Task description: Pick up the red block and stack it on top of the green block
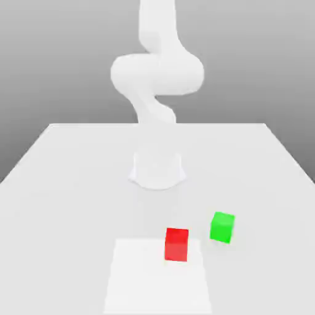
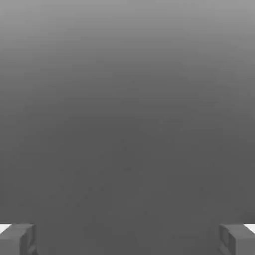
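Exterior view: a white Panda arm [image 1: 154, 74] rises from a round base [image 1: 157, 170] set on a pale desk [image 1: 67, 184], its upper links curving above the base against a grey backdrop. The red block [image 1: 176, 243] rests on the desk in front of the base, toward the near edge, on the far right corner of a slightly brighter rectangular patch [image 1: 157, 277] of the desk surface. The green block [image 1: 222, 227] sits on the desk just beside the red block, toward the exterior view's right and a little farther from the camera; the two blocks stand apart, with a narrow strip of bare desk between them, and neither is stacked on the other. Both blocks lie flat and upright, each showing a lighter top face and a darker front face. Hand view: the end effector [image 2: 127, 239] is spread wide, one grey fingertip [image 2: 17, 239] at one lower corner of the frame and the other at the opposite corner, with nothing between them. Behind the fingertips the camera sees a plain grey field that shades from lighter to darker, and no block lies within it. The end effector holds nothing, and the red block is untouched on the desk.
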Controlling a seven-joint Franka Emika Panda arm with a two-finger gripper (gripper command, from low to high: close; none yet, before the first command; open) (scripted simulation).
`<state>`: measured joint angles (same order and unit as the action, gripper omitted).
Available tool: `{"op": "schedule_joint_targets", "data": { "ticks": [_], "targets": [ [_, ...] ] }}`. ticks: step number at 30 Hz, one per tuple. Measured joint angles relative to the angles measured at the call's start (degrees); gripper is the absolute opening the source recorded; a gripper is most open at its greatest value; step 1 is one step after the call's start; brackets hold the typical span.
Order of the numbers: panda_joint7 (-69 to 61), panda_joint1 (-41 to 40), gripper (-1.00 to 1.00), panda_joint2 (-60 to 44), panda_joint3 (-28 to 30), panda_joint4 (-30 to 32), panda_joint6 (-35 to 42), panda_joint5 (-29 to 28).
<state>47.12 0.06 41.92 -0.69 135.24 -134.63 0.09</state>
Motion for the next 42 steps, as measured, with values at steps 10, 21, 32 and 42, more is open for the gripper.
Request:
{"op": "schedule_joint_targets", "data": {
  "ticks": [10,21,32,42],
  "targets": [
    [5.79,-0.05,0.0,-19.02,-3.54,15.99,-13.61,0.82],
    [13.26,1.17,0.0,-45.19,-4.7,28.83,-32.87,-1.43],
    [15.56,3.59,-1.0,-53.13,-1.6,27.85,-39.69,-4.48],
    [6.88,5.74,-1.0,-36.03,-4.64,30.87,-25.64,1.82]
  ]
}}
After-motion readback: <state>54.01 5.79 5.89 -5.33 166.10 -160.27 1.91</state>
